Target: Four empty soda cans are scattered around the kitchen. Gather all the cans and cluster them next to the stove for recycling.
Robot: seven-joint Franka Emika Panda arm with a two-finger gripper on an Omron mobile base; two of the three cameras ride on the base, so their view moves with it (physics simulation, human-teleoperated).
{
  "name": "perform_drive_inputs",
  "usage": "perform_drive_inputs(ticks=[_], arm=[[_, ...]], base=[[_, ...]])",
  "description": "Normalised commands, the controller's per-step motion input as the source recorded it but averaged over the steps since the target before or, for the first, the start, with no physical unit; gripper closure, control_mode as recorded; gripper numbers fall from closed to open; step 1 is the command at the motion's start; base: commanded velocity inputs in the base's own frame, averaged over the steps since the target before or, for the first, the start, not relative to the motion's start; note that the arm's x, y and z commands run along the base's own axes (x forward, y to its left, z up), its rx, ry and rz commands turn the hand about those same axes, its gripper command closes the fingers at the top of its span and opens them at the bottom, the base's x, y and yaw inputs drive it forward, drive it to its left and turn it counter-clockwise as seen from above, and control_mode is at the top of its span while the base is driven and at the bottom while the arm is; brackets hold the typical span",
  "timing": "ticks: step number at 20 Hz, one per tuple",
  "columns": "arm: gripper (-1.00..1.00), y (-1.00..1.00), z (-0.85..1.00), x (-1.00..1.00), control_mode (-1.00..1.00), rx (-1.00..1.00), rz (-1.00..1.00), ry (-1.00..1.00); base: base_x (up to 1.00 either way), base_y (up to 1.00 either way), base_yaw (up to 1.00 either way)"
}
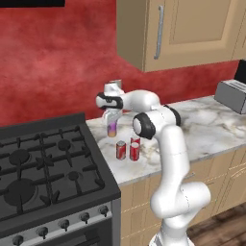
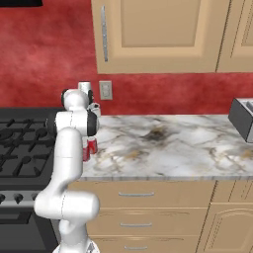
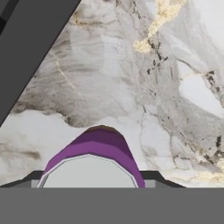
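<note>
The purple soda can point(image 1: 112, 128) is pinched upright in the end effector point(image 1: 111, 126), held from above by its upper part so the base is left free for setting down. In the left base view it hangs just above, or right at, the marble counter point(image 1: 202, 122); contact cannot be told. In the hand view the silver top and purple shoulder point(image 3: 94, 151) are seen between the dark finger tips, with marble below and the dark stove edge at the upper left. That framing suggests the hand is pointed straight down over bare counter close to the stove point(image 1: 43, 168).

3 red soda cans are seen standing upright on the counter: 1 point(image 1: 120, 150) nearest the stove, 1 point(image 1: 134, 152) just beside it, and 1 point(image 1: 135, 140) behind them, partly hidden by the can in front. They are grouped tightly near the stove's right edge, presumably as the recycling cluster. The purple can is held behind this group, nearer the red wall, likely so that it joins the cluster without knocking the others.

Judged from the layout, the last of 4 cans is being placed, so the task looks almost finished. The release would need to be made with the can level and resting on the marble; an empty can would tip easily if dropped or dragged by a finger.
</note>
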Motion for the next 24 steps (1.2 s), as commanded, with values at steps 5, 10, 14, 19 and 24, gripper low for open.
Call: perform_drive_inputs(ticks=[5,10,14,19,24], arm=[[1.0,0.0,-0.25,0.16,-1.0,0.0,-0.04,0.01],[1.0,0.02,-0.22,-0.05,-1.0,0.0,-0.08,0.02],[1.0,0.0,-0.18,-0.24,-1.0,0.0,-0.13,0.0],[1.0,-0.01,-0.14,-0.25,-1.0,-0.04,-0.17,0.0],[1.0,0.0,-0.11,-0.29,-1.0,-0.09,-0.16,-0.03]], base=[[0.0,0.0,0.0],[0.0,0.0,0.0],[0.0,0.0,0.0],[0.0,0.0,0.0],[0.0,0.0,0.0]])
